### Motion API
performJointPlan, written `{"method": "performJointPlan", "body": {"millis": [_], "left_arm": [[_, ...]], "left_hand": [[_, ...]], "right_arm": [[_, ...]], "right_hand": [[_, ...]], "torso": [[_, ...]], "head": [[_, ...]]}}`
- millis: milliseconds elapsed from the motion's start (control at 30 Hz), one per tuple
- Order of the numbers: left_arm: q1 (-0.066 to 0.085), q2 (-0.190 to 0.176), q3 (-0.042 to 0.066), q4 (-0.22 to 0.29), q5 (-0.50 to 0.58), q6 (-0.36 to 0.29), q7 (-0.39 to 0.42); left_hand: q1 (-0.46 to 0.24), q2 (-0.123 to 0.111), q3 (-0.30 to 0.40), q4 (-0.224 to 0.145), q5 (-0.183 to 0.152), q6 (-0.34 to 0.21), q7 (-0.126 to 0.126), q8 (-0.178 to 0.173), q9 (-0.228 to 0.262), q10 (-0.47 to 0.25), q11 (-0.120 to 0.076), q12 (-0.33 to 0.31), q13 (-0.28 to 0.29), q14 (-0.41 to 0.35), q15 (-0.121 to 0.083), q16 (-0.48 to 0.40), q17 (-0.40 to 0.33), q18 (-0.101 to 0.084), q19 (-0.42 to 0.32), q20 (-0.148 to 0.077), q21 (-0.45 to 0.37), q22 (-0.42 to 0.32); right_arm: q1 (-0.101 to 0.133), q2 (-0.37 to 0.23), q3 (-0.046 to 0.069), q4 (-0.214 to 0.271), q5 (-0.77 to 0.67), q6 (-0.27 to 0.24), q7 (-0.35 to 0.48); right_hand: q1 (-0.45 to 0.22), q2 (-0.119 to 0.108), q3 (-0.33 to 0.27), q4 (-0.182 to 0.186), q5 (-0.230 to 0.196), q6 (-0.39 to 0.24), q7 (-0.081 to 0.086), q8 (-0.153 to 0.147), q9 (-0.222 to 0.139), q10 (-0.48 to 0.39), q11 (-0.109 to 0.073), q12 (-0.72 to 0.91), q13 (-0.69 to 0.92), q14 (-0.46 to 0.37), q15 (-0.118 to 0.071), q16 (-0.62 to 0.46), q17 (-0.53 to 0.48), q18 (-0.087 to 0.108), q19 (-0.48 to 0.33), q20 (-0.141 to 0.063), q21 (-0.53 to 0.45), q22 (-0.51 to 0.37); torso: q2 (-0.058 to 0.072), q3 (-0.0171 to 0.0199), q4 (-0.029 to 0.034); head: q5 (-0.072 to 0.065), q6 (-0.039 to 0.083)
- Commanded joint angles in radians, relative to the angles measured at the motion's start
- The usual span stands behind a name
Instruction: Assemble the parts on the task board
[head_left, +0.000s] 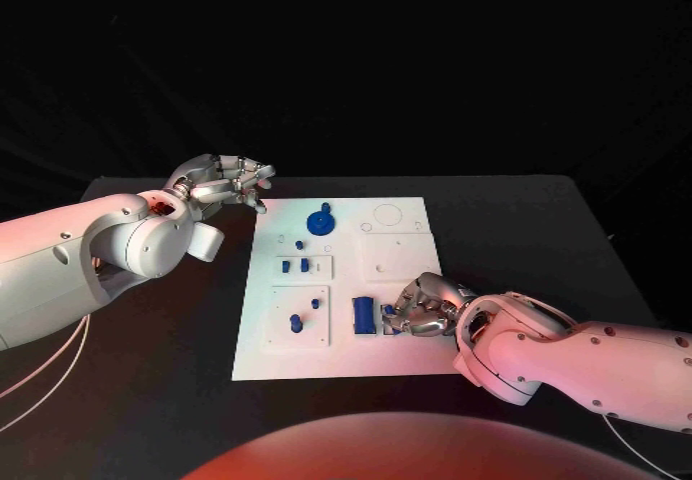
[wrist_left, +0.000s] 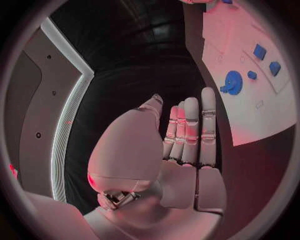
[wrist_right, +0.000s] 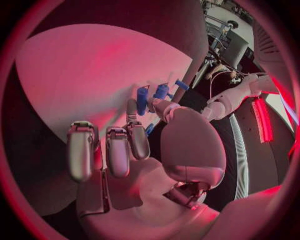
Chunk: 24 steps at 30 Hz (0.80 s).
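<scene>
The white task board (head_left: 346, 290) lies in the middle of the black table. On it are a blue gear (head_left: 323, 218) at the far side, several small blue parts (head_left: 296, 266) down its left half, and a blue block (head_left: 362, 315) near the front. My right hand (head_left: 423, 305) hovers over the board just right of that block, its fingers curled around a small blue part (head_left: 387, 319). In the right wrist view the thumb and a fingertip (wrist_right: 132, 112) meet beside blue pieces (wrist_right: 142, 100). My left hand (head_left: 224, 182) hovers off the board's far left corner, holding nothing, its fingers (wrist_left: 190, 130) stretched out.
The left wrist view shows the board (wrist_left: 250, 110) with the gear (wrist_left: 232, 82) and small blue parts (wrist_left: 259, 51) off to one side of the hand. Bare black table (head_left: 519, 240) lies right of the board, and a narrower strip runs along its left.
</scene>
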Motion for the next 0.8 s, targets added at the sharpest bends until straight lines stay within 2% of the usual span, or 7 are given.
{"method": "performJointPlan", "body": {"millis": [33,67,233,333,567,800], "left_arm": [[0.001,0.001,0.001,0.003,-0.002,0.017,0.002],[0.001,0.001,0.001,0.003,-0.002,0.018,0.002],[0.001,0.0,0.001,0.003,-0.003,0.017,0.001],[0.001,0.0,0.001,0.003,-0.003,0.017,0.001],[0.001,-0.001,0.001,0.004,-0.003,0.017,0.001],[0.001,-0.002,0.001,0.004,-0.003,0.017,0.0]], "left_hand": [[-0.007,-0.004,0.005,0.001,-0.001,-0.004,0.012,0.003,-0.001,-0.003,0.005,0.002,-0.001,0.003,0.007,-0.007,-0.001,0.014,0.007,-0.001,-0.005,-0.001],[-0.007,-0.004,0.005,0.001,-0.001,-0.004,0.012,0.003,-0.001,-0.003,0.005,0.002,-0.001,0.003,0.007,-0.007,-0.001,0.014,0.007,-0.001,-0.005,-0.001],[-0.008,-0.004,0.006,0.001,-0.001,-0.004,0.012,0.003,-0.001,-0.003,0.005,0.002,-0.001,0.003,0.007,-0.007,-0.001,0.014,0.008,-0.001,-0.005,-0.001],[-0.008,-0.004,0.006,0.001,-0.001,-0.004,0.012,0.003,-0.001,-0.003,0.005,0.002,-0.001,0.003,0.007,-0.007,-0.001,0.014,0.008,-0.001,-0.005,-0.001],[-0.008,-0.004,0.006,0.001,-0.001,-0.004,0.012,0.003,-0.001,-0.003,0.005,0.002,-0.001,0.003,0.007,-0.007,-0.001,0.014,0.008,-0.001,-0.005,-0.001],[-0.008,-0.004,0.006,0.001,-0.001,-0.004,0.012,0.003,-0.001,-0.003,0.005,0.002,-0.001,0.003,0.007,-0.007,-0.001,0.014,0.008,-0.001,-0.005,-0.001]], "right_arm": [[-0.001,0.003,0.0,0.005,-0.021,0.009,0.011],[-0.001,0.003,0.0,0.004,-0.022,0.01,0.01],[-0.001,0.002,0.0,0.002,-0.029,0.015,0.006],[-0.001,0.001,0.0,0.001,-0.033,0.017,0.005],[-0.001,0.001,0.0,0.003,-0.041,0.017,0.008],[-0.001,-0.019,0.0,0.015,-0.048,0.038,0.024]], "right_hand": [[-0.02,-0.011,-0.036,0.016,0.042,0.005,0.005,-0.006,-0.003,0.009,0.006,0.005,0.115,0.089,0.005,0.002,0.182,-0.014,0.059,0.0,0.004,0.222],[-0.025,-0.015,-0.057,0.025,0.057,0.006,0.006,-0.007,-0.004,0.009,0.006,0.004,0.115,0.089,0.004,0.002,0.181,-0.014,0.059,0.0,0.003,0.222],[-0.039,-0.024,-0.121,0.058,0.037,0.008,0.006,-0.013,-0.007,0.009,0.007,0.004,0.116,0.089,0.005,0.002,0.182,-0.014,0.059,0.0,0.002,0.222],[-0.033,-0.024,-0.172,0.088,-0.015,0.01,0.004,-0.016,-0.009,0.008,0.005,0.002,0.115,0.089,0.004,0.002,0.181,-0.014,0.058,0.0,0.001,0.221],[-0.033,-0.019,-0.209,0.096,-0.039,0.011,0.004,-0.019,-0.01,0.008,0.005,0.002,0.116,0.089,0.004,0.002,0.181,-0.014,0.058,-0.001,0.0,0.221],[-0.024,-0.018,-0.218,0.093,-0.04,0.011,0.004,-0.02,-0.011,0.008,0.005,0.002,0.116,0.089,0.004,0.001,0.18,-0.013,0.058,-0.001,-0.001,0.221]], "torso": [[0.0,-0.0003,-0.0001],[0.0,-0.0004,-0.0002],[0.0,-0.0003,-0.0004],[0.0,-0.0004,-0.0004],[0.0,-0.0002,-0.0002],[0.0,-0.0004,-0.0002]], "head": [[0.001,0.0],[0.002,0.0],[0.003,0.0],[0.003,0.0],[0.004,0.0],[0.006,0.0]]}}
